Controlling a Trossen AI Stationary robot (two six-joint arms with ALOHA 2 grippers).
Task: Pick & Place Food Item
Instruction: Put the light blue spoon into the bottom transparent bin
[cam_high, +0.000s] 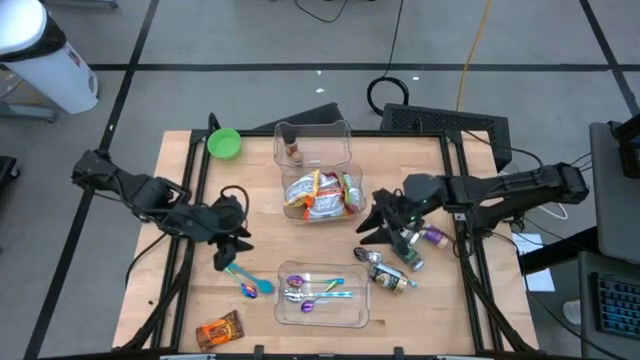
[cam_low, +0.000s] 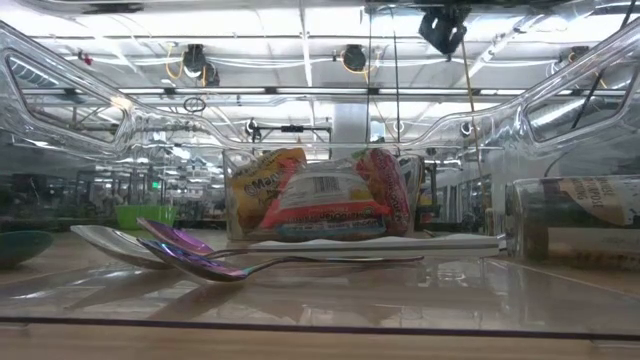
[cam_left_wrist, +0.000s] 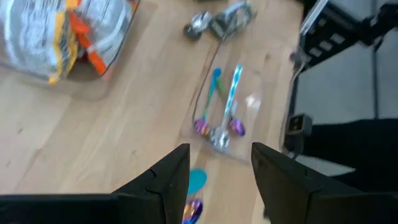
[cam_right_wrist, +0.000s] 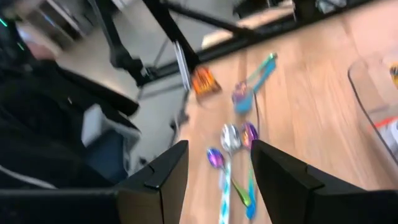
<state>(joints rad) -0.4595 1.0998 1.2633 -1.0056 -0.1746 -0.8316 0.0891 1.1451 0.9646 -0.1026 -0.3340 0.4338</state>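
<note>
Both hands stand part open and hold nothing: left hand over the near-left counter by loose spoons, right hand beside the food bin. A wrapped snack lies near-left, ungrasped; next, the left hand probably must descend onto the teal spoon.

You are getting even, bright light from above in the high view, with soft shadows lying under both arms on the table. In the low view, ceiling lamps are glaring through the clear bin wall, which is bending the room behind it, and the tabletop is shining with reflections. Both wrist views are smearing with motion blur, the right wrist one more heavily.
</note>
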